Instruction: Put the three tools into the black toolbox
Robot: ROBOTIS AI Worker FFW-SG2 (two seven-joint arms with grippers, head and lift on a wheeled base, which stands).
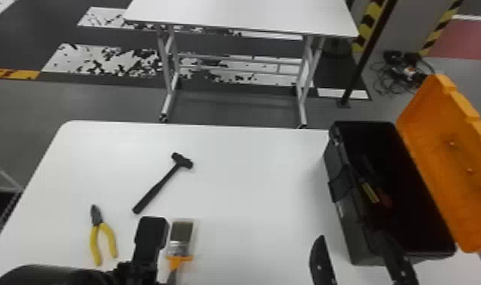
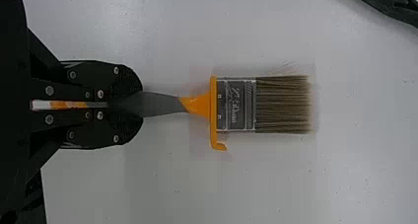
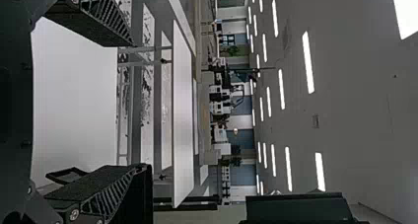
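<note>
My left gripper [image 1: 149, 242] is low over the table's near part, at the paintbrush [image 1: 181, 238]. In the left wrist view, that gripper [image 2: 134, 104] is shut on the grey handle of the paintbrush [image 2: 236, 104], whose bristles point away from the fingers. Yellow-handled pliers [image 1: 102, 238] lie to the left, and the black hammer [image 1: 158, 186] lies farther back. The black toolbox [image 1: 345, 223] stands open at the right with a partly shadowed yellow and red item [image 1: 372, 192] inside. My right gripper [image 1: 352, 248] is open at the toolbox's near left corner; in its wrist view the gripper [image 3: 140, 105] holds nothing.
The toolbox's orange lid [image 1: 445, 163] leans open to the right. Bare white tabletop [image 1: 250, 189] lies between the hammer and the toolbox. A second white table [image 1: 243, 15] stands beyond, with a dark pole [image 1: 368, 57] beside it.
</note>
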